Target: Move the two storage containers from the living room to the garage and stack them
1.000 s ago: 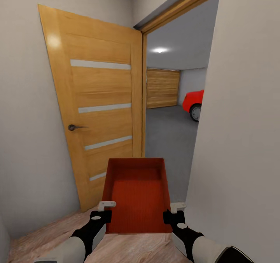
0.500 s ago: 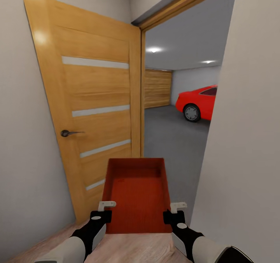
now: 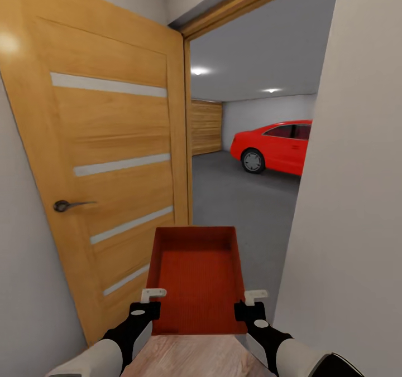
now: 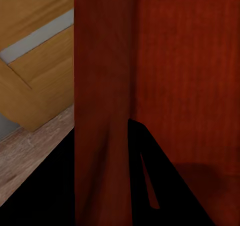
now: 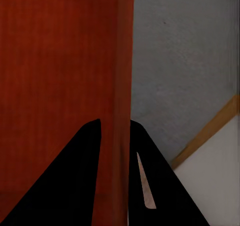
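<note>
One orange-red open-top storage container (image 3: 195, 276) hangs level in front of me, held by both arms at its near end. My left gripper (image 3: 149, 305) is shut on its left wall and my right gripper (image 3: 252, 305) is shut on its right wall. In the left wrist view the fingers (image 4: 45, 196) straddle the container wall (image 4: 102, 85). The right wrist view shows the same pinch on the other wall (image 5: 117, 60). Through the doorway ahead lies the garage with its dark grey floor (image 3: 240, 198). Light wood planks (image 3: 195, 360) are under me.
An open wooden door (image 3: 111, 159) with a dark handle (image 3: 64, 204) stands close on my left. A white wall (image 3: 352, 198) bounds the doorway on my right. A red car (image 3: 273, 148) is parked at the garage's far right, with a wooden garage door (image 3: 206, 127) behind.
The view has moved closer to the doorway: the door has slid left and more of the red car shows. The container sits the same in both grippers.
</note>
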Controlling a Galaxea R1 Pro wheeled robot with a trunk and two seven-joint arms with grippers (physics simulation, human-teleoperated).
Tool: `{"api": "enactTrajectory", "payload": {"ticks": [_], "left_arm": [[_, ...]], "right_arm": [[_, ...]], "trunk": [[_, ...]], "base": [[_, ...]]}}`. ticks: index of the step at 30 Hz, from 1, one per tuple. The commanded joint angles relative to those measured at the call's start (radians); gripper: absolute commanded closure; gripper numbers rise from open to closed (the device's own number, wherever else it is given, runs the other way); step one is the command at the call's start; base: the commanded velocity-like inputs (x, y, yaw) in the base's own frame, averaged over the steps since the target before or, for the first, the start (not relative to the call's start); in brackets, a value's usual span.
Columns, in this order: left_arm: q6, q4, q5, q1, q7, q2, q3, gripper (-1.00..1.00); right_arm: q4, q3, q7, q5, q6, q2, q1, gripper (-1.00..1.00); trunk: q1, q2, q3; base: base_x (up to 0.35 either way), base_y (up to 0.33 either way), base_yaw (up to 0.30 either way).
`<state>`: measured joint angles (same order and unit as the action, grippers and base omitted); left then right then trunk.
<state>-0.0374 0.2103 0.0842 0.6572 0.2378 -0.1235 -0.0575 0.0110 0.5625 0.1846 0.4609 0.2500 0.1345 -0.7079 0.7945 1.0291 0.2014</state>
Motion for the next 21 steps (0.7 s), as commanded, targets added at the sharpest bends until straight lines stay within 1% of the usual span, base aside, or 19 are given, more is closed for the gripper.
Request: {"api": "enactTrajectory", "payload": {"ticks": [1, 21], "left_arm": [[-0.004, 0.047, 0.021, 0.001, 0.003, -0.005, -0.059, 1.00], [-0.004, 0.047, 0.021, 0.001, 0.003, -0.004, -0.059, 1.00]], "right_arm": [[-0.005, -0.003, 0.007, 0.030, 0.008, 0.001, -0.001, 1.00], [-0.005, -0.003, 0.007, 0.030, 0.009, 0.001, -0.001, 1.00]], "trunk": [[0.000, 0.001, 0.001], [0.000, 0.001, 0.001]], "base": [[0.233, 0.196, -0.279], [0.221, 0.194, -0.277]]}}
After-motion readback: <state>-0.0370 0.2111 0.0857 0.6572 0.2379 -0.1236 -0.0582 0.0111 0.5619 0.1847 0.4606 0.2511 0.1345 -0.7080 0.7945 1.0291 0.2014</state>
